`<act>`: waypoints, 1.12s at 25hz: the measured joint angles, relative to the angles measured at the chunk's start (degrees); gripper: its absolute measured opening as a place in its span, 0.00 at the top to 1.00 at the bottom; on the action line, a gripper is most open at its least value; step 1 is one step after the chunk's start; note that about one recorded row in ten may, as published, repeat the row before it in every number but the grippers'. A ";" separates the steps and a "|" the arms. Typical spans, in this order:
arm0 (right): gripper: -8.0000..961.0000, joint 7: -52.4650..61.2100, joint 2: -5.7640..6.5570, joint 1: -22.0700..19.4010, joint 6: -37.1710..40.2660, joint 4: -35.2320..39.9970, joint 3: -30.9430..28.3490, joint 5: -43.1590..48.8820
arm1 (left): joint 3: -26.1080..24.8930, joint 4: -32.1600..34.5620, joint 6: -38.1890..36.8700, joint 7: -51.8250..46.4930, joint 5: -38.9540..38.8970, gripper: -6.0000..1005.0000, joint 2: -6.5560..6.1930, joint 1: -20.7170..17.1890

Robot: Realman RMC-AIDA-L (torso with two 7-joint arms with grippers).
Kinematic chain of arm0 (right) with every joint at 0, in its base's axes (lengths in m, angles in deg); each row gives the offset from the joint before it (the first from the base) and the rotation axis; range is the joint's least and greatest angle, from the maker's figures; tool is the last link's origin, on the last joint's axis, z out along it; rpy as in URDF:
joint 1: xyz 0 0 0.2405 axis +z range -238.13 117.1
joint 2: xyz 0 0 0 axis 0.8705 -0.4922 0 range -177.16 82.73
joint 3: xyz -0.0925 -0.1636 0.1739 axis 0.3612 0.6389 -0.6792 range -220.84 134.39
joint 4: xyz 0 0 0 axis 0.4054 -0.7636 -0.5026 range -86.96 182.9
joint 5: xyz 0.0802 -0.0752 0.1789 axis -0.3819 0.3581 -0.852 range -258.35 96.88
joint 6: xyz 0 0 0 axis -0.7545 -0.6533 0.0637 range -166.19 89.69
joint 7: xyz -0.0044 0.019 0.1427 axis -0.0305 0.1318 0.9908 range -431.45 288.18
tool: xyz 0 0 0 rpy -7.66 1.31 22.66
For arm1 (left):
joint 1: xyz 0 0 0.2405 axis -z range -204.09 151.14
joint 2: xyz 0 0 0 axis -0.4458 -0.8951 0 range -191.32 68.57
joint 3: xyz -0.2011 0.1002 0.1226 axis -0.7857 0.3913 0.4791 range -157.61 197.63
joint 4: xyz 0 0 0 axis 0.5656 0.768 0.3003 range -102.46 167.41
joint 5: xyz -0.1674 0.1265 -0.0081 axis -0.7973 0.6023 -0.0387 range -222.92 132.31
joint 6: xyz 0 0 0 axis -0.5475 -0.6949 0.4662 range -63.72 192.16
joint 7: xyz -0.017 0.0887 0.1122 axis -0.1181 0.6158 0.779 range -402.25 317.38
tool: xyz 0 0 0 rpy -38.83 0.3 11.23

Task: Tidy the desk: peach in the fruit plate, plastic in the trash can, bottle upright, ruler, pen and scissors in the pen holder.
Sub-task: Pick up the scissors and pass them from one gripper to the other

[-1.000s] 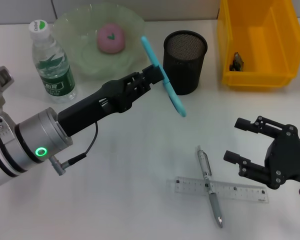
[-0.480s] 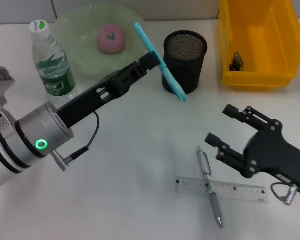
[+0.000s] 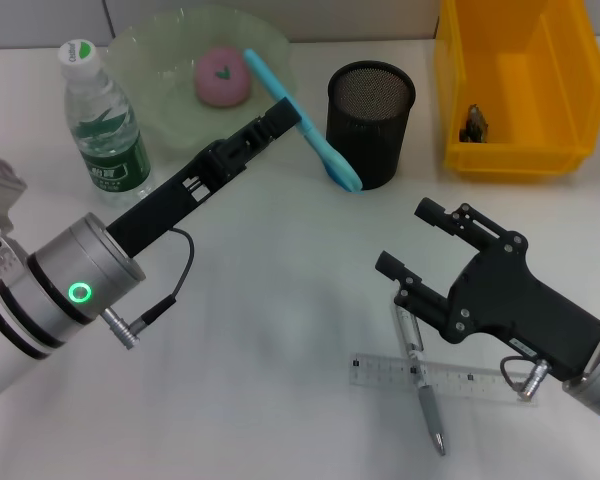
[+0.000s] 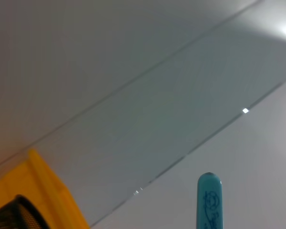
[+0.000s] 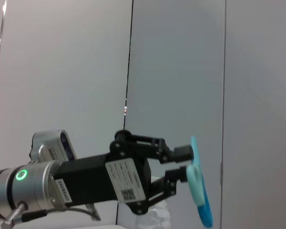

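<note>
My left gripper (image 3: 283,113) is shut on the turquoise scissors (image 3: 302,124) and holds them tilted in the air, just left of the black mesh pen holder (image 3: 370,122). The scissors' tip (image 4: 209,202) shows in the left wrist view, and the right wrist view shows the left gripper (image 5: 183,164) clamping them. My right gripper (image 3: 403,237) is open, hovering over the pen (image 3: 421,388), which lies crossed over the clear ruler (image 3: 380,370). The peach (image 3: 221,77) lies in the green fruit plate (image 3: 150,60). The bottle (image 3: 104,125) stands upright. A dark piece of plastic (image 3: 473,122) lies in the yellow trash can (image 3: 520,95).
The trash can stands at the back right, close to the pen holder. Bottle and plate fill the back left. A cable (image 3: 170,290) hangs from my left arm over the white desk.
My left gripper has carried the scissors up and back toward the plate. My right arm has swung left and back, ending over the pen and ruler.
</note>
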 joint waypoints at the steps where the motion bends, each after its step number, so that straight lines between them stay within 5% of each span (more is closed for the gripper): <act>1: 0.31 -1.02 0.00 0.01 -0.07 -0.47 -0.20 0.00 | -0.41 -0.32 0.18 0.01 0.06 0.73 0.00 -0.06; 13: 0.31 -9.31 -0.05 0.93 -2.31 -3.77 -2.36 0.00 | -5.76 -6.47 4.55 0.25 1.46 0.73 0.00 0.20; 28: 0.31 -10.06 -0.08 3.59 -5.67 -3.90 -3.64 -0.01 | -23.16 -8.93 8.16 1.72 18.62 0.73 0.00 -1.20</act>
